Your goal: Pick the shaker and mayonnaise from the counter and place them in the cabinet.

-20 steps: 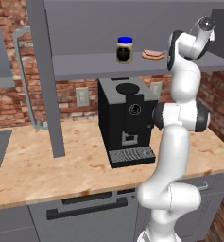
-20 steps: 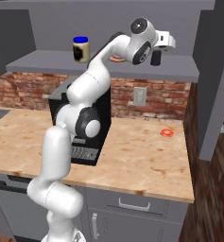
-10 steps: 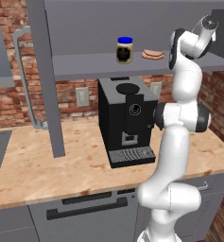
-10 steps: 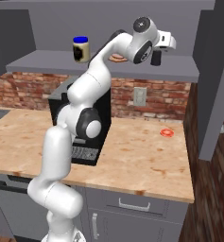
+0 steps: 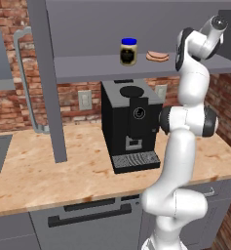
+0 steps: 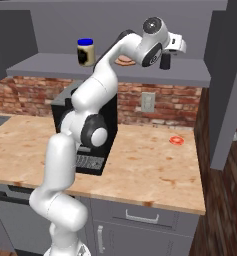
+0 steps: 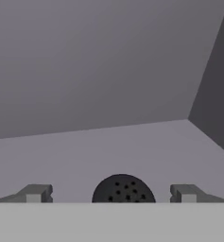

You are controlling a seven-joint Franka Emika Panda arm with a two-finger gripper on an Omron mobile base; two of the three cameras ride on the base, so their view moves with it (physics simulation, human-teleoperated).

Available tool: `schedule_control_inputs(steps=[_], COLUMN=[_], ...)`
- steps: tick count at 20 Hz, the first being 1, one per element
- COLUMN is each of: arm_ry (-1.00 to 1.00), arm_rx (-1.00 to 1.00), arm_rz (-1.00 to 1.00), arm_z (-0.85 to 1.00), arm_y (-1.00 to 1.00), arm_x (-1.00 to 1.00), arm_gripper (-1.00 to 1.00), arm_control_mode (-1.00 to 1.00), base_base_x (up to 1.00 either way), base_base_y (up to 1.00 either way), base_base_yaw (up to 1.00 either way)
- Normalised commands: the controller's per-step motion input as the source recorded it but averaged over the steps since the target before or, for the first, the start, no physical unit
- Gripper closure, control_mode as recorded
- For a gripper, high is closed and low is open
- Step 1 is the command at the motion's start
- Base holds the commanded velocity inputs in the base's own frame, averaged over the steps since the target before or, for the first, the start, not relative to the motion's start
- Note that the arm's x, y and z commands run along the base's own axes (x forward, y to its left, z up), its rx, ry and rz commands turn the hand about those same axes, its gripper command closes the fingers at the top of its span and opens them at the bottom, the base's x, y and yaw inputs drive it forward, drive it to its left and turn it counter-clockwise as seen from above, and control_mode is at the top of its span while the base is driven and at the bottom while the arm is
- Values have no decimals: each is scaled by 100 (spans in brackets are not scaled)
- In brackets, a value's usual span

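The mayonnaise, a blue-lidded jar, stands upright on the cabinet shelf. Further right on the same shelf stands the small black shaker. Its perforated round top shows low between my two fingertips. My gripper reaches into the cabinet over the shaker, open, with a clear gap between each fingertip and the shaker. The grey shelf floor and back wall lie beyond it. Below runs the counter.
A black coffee machine stands on the counter under the shelf. A pinkish flat food item lies on the shelf between jar and shaker. Open cabinet doors hang either side. A small red ring lies on the counter.
The wrist has edged slightly up and to the right in the left base view. The jaws stay wide apart. The shaker and the jar have not moved.
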Motion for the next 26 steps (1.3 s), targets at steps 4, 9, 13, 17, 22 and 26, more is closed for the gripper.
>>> schedule_control_inputs(steps=[4, 9, 13, 17, 22, 26], arm_ry=[-2, -2, -4, -4, -4, -5], arm_rx=[2, 2, 2, 3, 2, 2], arm_rz=[1, 2, 2, 3, 3, 3], arm_z=[-1, -2, 0, -1, -6, -12], arm_y=[0, 0, 0, 3, 2, 5], arm_x=[-7, -9, -28, -43, -44, -44], arm_gripper=[-100, -100, -100, -100, -100, -100], arm_control_mode=[-100, -100, -100, -100, -100, -100], base_base_x=[0, 0, 0, 0, 0, 0], base_base_y=[0, 0, 0, 0, 0, 0], base_base_yaw=[0, 0, 0, 0, 0, 0])
